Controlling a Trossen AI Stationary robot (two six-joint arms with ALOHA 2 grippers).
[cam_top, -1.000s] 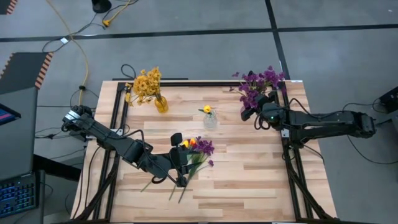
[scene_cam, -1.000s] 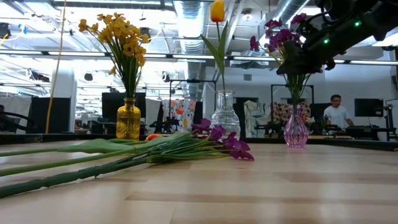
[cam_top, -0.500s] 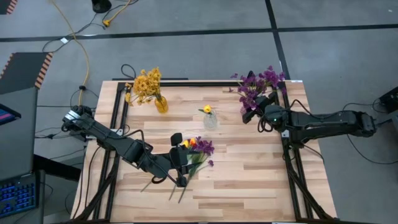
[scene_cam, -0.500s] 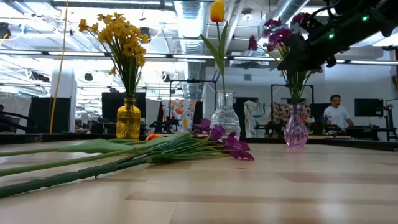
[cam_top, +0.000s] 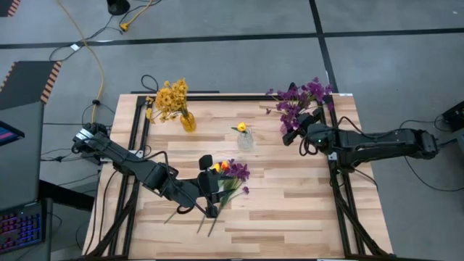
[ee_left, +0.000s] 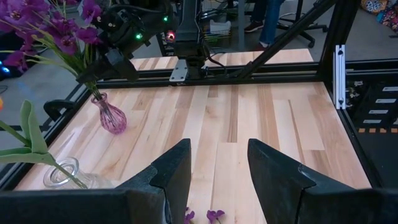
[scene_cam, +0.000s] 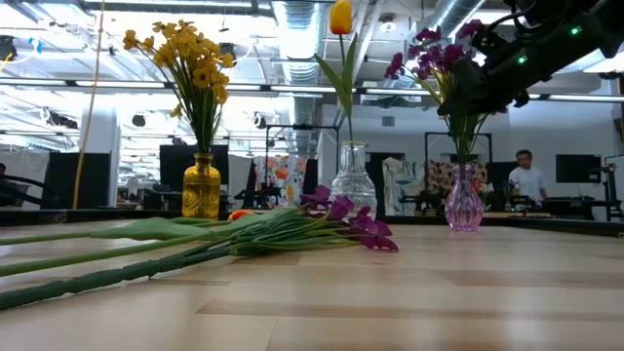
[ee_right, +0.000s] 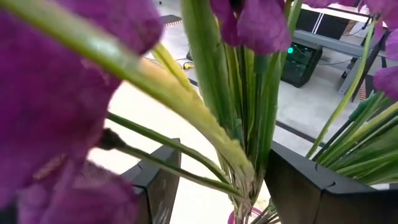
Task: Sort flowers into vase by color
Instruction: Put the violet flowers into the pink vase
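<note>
Yellow flowers (cam_top: 171, 96) stand in an amber vase (scene_cam: 202, 185). One yellow tulip (scene_cam: 340, 18) stands in a clear vase (cam_top: 245, 138). Purple flowers (cam_top: 301, 96) fill a pink vase (scene_cam: 463, 200). A loose bunch of purple and orange flowers (cam_top: 229, 176) lies flat on the table, its stems toward the near edge. My left gripper (ee_left: 217, 168) hovers open above this bunch with nothing between its fingers. My right gripper (ee_right: 217, 180) is open at the purple bouquet, one finger on either side of its green stems (ee_right: 239, 130), above the vase mouth. My right gripper comes level from the table's right, its open fingers (ee_right: 298, 186) on either side of the bouquet's stems just above the vase. There are gaps around most stems, and I cannot tell whether a finger touches one.
A black metal frame (cam_top: 217, 95) runs along the table's edges. The three vases stand in a row across the far half. Bare wood (cam_top: 290, 203) lies at the near right. In the low view a person (scene_cam: 527, 180) sits in the room beyond the table.
My right gripper has shifted slightly beside the purple bouquet and stays open. The purple blooms have swayed a little. My left arm and the bunch on the table have kept still.
</note>
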